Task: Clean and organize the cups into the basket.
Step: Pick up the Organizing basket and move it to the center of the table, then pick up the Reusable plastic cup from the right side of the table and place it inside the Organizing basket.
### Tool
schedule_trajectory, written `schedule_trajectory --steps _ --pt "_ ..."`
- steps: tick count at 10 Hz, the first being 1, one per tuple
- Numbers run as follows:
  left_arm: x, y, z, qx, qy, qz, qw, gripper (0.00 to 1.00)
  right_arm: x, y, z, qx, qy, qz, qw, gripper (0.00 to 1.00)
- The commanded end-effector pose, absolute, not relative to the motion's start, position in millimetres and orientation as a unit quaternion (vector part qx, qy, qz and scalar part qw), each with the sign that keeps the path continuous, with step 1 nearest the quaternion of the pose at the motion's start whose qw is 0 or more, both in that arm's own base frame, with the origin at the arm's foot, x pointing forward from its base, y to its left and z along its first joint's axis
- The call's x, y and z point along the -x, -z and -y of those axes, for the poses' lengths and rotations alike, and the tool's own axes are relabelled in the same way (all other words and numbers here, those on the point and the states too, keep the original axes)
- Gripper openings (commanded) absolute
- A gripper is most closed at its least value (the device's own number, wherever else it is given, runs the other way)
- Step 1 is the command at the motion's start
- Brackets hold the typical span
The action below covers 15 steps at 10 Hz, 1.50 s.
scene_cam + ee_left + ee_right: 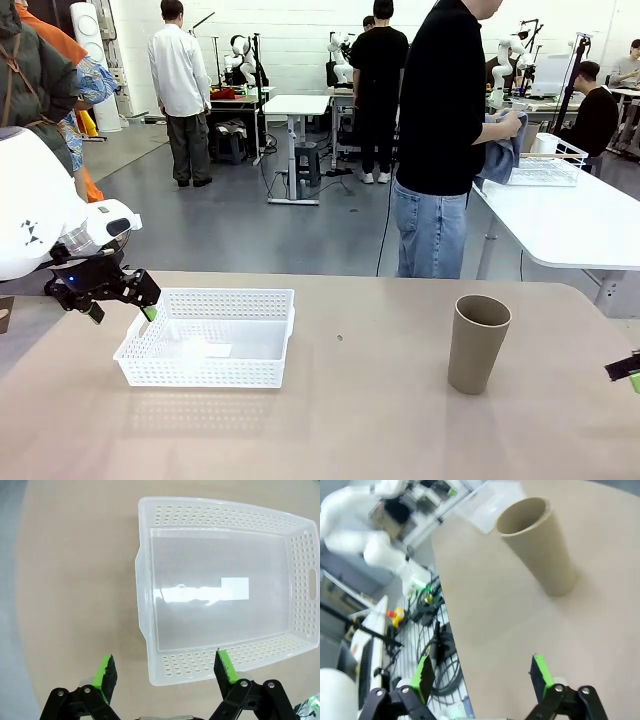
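One tan-brown cup [477, 342] stands upright on the table at the right; the right wrist view shows this cup [538, 545] ahead of my open right gripper [481, 672], well apart from it. At the front view's right edge, the right gripper [626, 368] just peeks in. The white perforated basket [150, 371] sits left of centre, with only a white label inside. My left gripper [120, 305] hovers open above the basket's left end; from the wrist, the basket [147, 620] lies just beyond the left gripper [165, 670], whose fingers hold nothing.
Across the table a person in a black top and jeans [438, 150] holds a blue-grey cloth [502, 150] by a white wire-frame basket [546, 162] on another white table [570, 222]. Bare tabletop lies between basket and cup.
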<state>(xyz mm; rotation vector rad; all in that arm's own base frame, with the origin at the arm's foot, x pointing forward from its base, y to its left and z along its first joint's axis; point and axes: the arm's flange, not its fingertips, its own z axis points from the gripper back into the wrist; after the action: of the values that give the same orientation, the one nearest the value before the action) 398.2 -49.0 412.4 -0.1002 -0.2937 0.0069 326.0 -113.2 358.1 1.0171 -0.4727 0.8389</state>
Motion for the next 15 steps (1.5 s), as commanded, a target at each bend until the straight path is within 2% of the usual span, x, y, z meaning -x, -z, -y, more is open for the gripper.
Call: schedule_trajectory --steps 1,3,8,15 --pt "-395 -417 50 0.043 -0.001 0.147 0.988 1.00 -347 -345 95 -0.458 -0.440 0.228 0.738 1.00" --pt "-395 -417 50 0.043 -0.001 0.147 0.988 1.00 -367 -329 73 -0.456 -0.454 0.229 0.730 1.00" --pt "-395 -417 50 0.043 -0.001 0.147 0.988 1.00 -392 -312 29 -0.359 -0.476 0.298 0.745 1.00" --pt "-395 -417 50 0.043 -0.001 0.147 0.988 1.00 -396 -322 36 -0.369 -0.473 0.284 0.748 1.00"
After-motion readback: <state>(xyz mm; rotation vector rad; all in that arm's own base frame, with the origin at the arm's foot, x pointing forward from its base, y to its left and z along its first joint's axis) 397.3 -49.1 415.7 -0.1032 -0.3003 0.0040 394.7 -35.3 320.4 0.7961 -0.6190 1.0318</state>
